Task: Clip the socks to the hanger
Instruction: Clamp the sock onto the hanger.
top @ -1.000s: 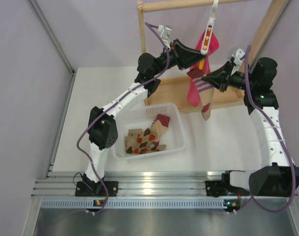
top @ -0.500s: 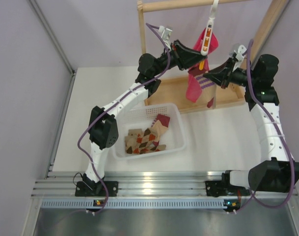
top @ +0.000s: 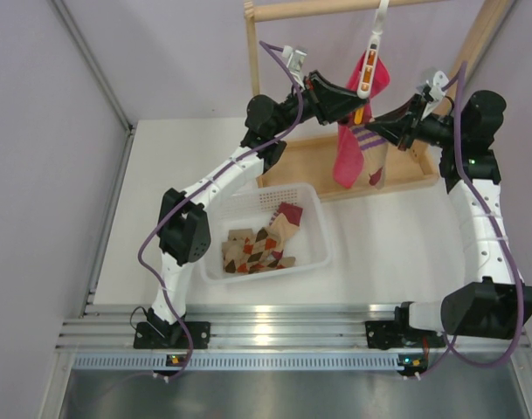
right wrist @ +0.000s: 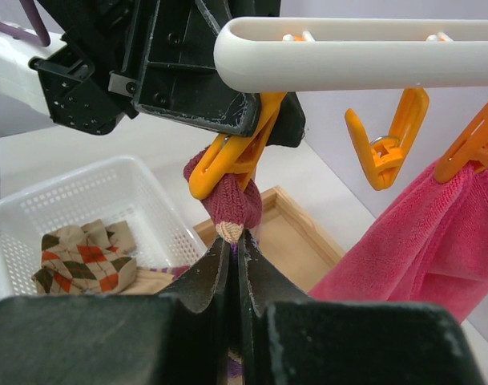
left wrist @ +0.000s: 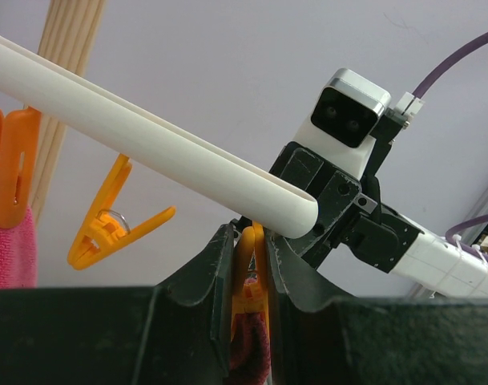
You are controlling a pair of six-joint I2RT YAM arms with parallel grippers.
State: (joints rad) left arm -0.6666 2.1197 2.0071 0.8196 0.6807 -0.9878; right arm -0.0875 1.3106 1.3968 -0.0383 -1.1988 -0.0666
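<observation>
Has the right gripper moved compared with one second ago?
Yes. In the top view the right gripper has moved up the picture, away from the white basket and toward the hanger, pulling the striped sock up with it.

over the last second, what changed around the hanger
The right pincer, shut on the sock, rose and its wrist swung out to the right. This lifted the sock's hanging end up toward the clip. Nothing was let go. The left pincer stayed clamped on that clip. The hanger, pink cloth and basket stayed put.
</observation>
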